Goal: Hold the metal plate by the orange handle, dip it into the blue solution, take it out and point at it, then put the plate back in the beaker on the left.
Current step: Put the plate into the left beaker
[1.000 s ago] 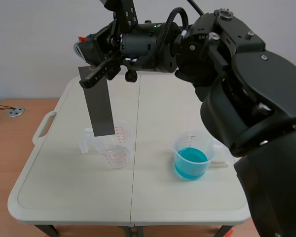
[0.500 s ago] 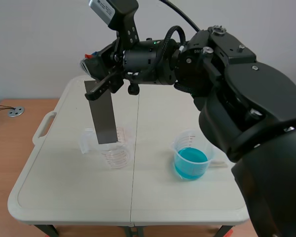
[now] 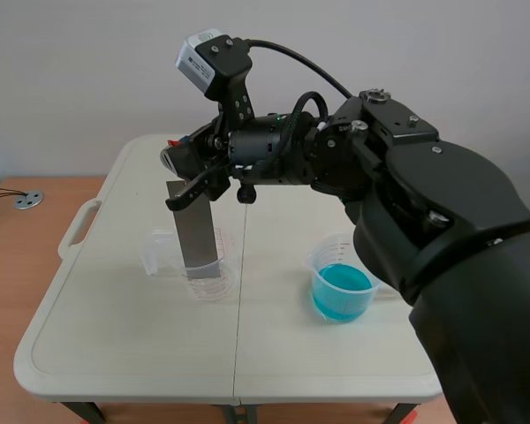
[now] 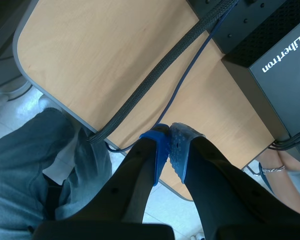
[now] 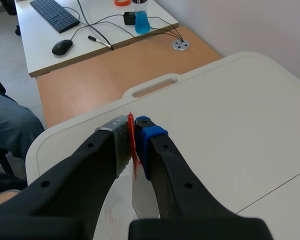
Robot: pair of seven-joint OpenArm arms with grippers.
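Note:
My right gripper (image 3: 184,170) comes in from the right and hangs over the table's left half, shut on the orange handle (image 5: 131,139) of the grey metal plate (image 3: 198,231). The plate hangs upright with its lower end inside the clear left beaker (image 3: 210,276). The beaker of blue solution (image 3: 342,288) stands to the right, apart from the plate. In the right wrist view, the right gripper (image 5: 132,125) pinches the thin handle and the plate (image 5: 143,199) drops below the fingers. My left gripper (image 4: 170,150) is shut on nothing, away from the table.
The white folding table (image 3: 124,336) has a handle slot (image 5: 152,85) at its left edge. Beyond it a white desk (image 5: 105,65) carries a keyboard (image 5: 55,15), a mouse and a blue bottle. The left wrist view shows cables, a black box (image 4: 280,55) and a person's trouser leg.
The right gripper has come down and a little to the right, lowering the plate from above the left beaker until its lower end is inside it.

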